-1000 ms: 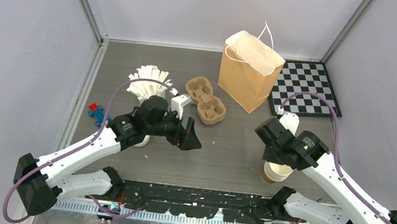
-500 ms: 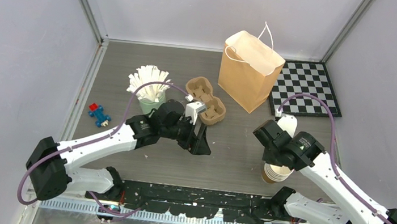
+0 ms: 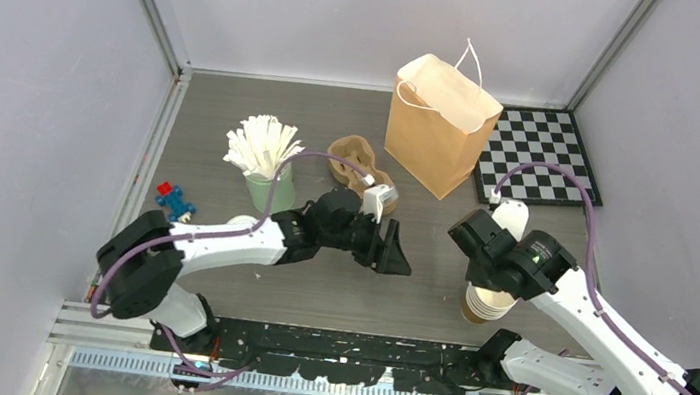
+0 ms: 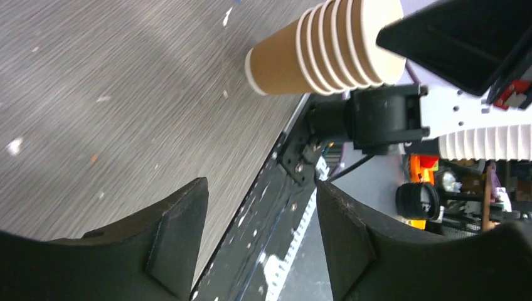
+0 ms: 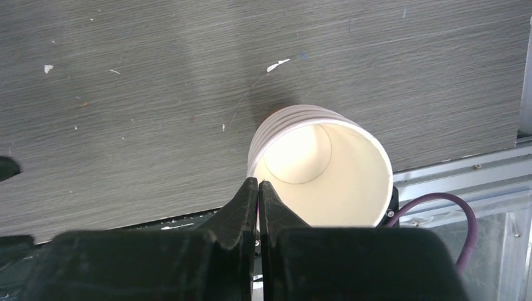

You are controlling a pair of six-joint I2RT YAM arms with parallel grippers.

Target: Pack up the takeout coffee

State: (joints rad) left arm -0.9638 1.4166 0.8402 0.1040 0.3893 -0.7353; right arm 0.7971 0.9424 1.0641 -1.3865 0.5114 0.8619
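From above: the step looks like freeing one cup from the stack of kraft cups [image 3: 486, 305] at the near edge of the table [image 3: 237, 98]. Nothing lidded shows yet, and the creased paper bag [image 3: 435, 132] stands behind. Left wrist: the left claw [image 4: 260, 188] is apart, empty. Right wrist: the right claw [image 5: 258, 184] is pinched together on the thin white-lined rim of the top cup [image 5: 339, 157]. Next, I judge, the right claw opens.

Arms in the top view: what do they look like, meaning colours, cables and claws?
The left arm and right arm have white shells and black joints. A purple cable loops along each. The left claw and right claw are black, with two wedge-shaped fingers.
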